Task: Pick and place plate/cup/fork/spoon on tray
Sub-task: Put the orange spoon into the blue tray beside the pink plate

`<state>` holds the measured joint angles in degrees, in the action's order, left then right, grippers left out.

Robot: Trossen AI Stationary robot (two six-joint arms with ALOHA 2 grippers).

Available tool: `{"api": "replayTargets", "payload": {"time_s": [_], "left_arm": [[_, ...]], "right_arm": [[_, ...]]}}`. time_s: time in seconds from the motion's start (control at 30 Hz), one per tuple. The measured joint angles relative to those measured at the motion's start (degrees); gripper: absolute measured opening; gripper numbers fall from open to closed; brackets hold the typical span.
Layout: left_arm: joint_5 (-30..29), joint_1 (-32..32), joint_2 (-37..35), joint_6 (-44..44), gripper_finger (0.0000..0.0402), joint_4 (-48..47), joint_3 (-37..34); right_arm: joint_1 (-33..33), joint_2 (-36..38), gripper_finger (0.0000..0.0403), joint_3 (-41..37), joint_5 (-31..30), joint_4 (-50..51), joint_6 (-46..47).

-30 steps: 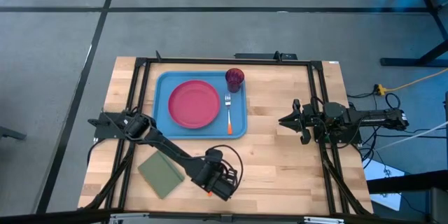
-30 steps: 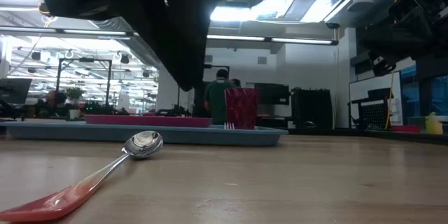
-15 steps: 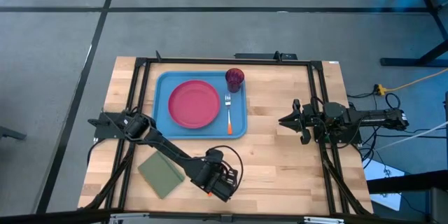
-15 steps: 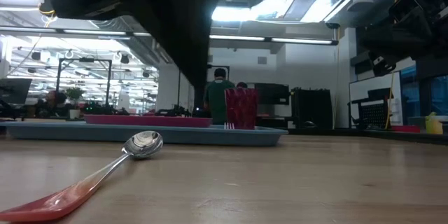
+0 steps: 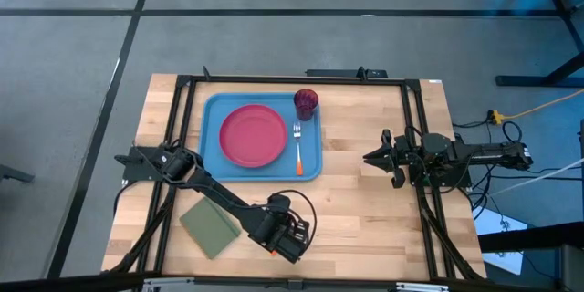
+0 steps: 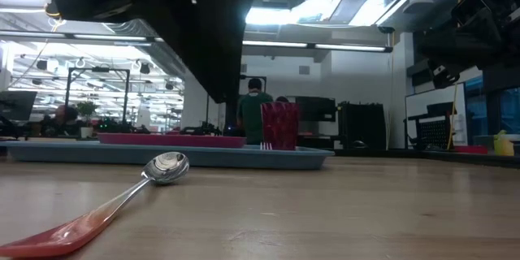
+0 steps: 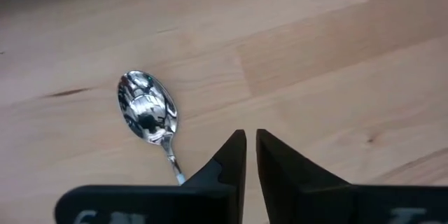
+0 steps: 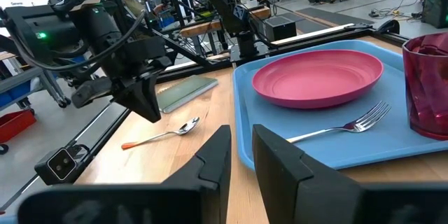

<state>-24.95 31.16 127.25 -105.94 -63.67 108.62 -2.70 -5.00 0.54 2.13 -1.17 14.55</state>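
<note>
With plate (image 5: 253, 135), cup (image 5: 306, 102) and fork (image 5: 297, 149) already on the tray (image 5: 212, 109), only the spoon (image 6: 122, 201) remains, lying flat on the worktop (image 5: 365, 210) near its front edge, bowl toward the tray. Left gripper (image 7: 250, 150) hangs just above and beside the handle, fingers nearly together. Right gripper (image 8: 240, 155) waits at the right side, fingers close together with a narrow gap. Recommended: part the left fingers, shift sideways to straddle the thin handle crosswise, descend to the wood before closing; a flat handle may slip
</note>
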Motion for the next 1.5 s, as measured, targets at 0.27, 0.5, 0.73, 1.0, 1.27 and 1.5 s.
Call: {"api": "replayTargets", "payload": {"time_s": [0.27, 0.5, 0.73, 1.0, 1.27, 1.5], "left_arm": [[2.7, 0.4, 0.0, -4.2, 0.006, -1.3, 0.0], [3.1, 3.1, 0.9, -13.4, 0.0126, -3.0, 0.0], [5.0, 2.8, 3.6, -18.4, 0.0147, -4.4, 0.0], [9.5, 0.6, 3.9, -18.2, 0.014, -3.1, -2.6], [11.7, 0.5, 3.7, -18.2, 0.0139, 0.4, -5.8], [13.3, -0.8, 3.5, -14.8, 0.0139, 1.6, -6.4]], "right_arm": [[0.0, 0.0, 0.0064, 0.0, 0.0, 0.0, 0.0], [0.0, 0.0, 0.0064, 0.0, 0.0, 0.0, 0.0], [0.0, 0.0, 0.0064, 0.0, 0.0, 0.0, 0.0], [0.0, 0.0, 0.0064, 0.0, 0.0, 0.0, 0.0], [0.0, 0.0, 0.0064, 0.0, 0.0, 0.0, 0.0], [0.0, 0.0, 0.0065, 0.0, 0.0, 0.0, 0.0]]}}
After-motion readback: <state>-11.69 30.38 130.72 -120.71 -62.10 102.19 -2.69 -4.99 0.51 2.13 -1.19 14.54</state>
